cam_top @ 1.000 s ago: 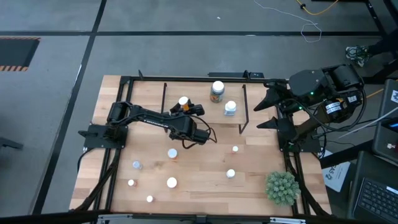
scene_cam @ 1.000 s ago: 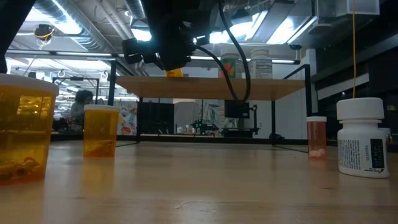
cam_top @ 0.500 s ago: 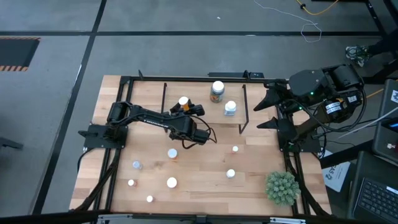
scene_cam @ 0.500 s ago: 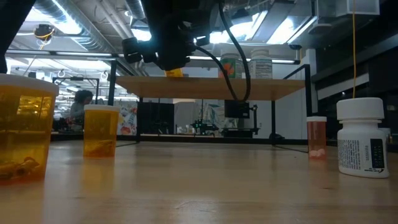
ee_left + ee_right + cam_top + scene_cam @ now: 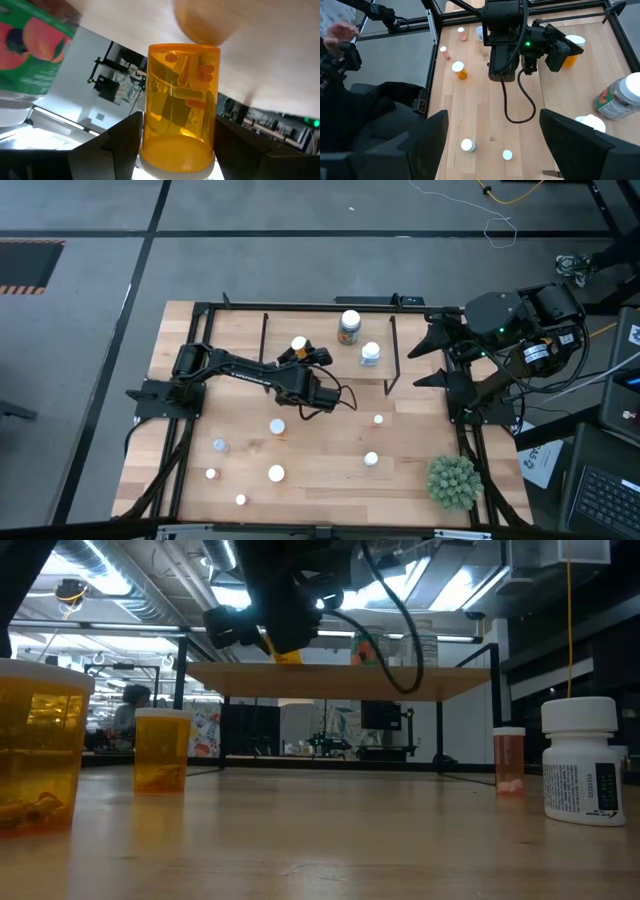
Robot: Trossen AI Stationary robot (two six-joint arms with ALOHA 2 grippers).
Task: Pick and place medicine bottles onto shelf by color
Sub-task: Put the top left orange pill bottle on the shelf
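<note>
My left gripper (image 5: 297,352) is shut on an orange medicine bottle (image 5: 180,105) with a white cap (image 5: 299,342), over the left part of the shelf (image 5: 330,370). In the low view the bottle's orange base (image 5: 287,657) shows just above the shelf board (image 5: 400,682). A larger green-labelled jar (image 5: 349,327) and a white bottle (image 5: 370,353) stand on the shelf. Several more bottles stand on the table, such as a white-capped bottle (image 5: 277,426). My right gripper (image 5: 427,360) waits open, high at the table's right edge. My left gripper pinches the orange bottle's body between its two fingers (image 5: 120,145), on opposite sides near the capped end (image 5: 150,150). The fingers come about level from the table's near side and lie across the bottle. The bottle is tilted, cap up; whether its base touches the shelf board I cannot tell.
White-capped bottles are scattered over the near half of the table (image 5: 276,473) (image 5: 371,459) (image 5: 219,445). A spiky green plant (image 5: 452,482) sits at the near right corner. The black shelf legs (image 5: 392,355) stand at the shelf's sides. A person's hand (image 5: 340,32) shows beyond the table.
My left gripper has rolled a little at the wrist with the orange bottle, which has tipped slightly; its cap has shifted a bit toward the table's right. The bottle stays over the shelf's left part.
</note>
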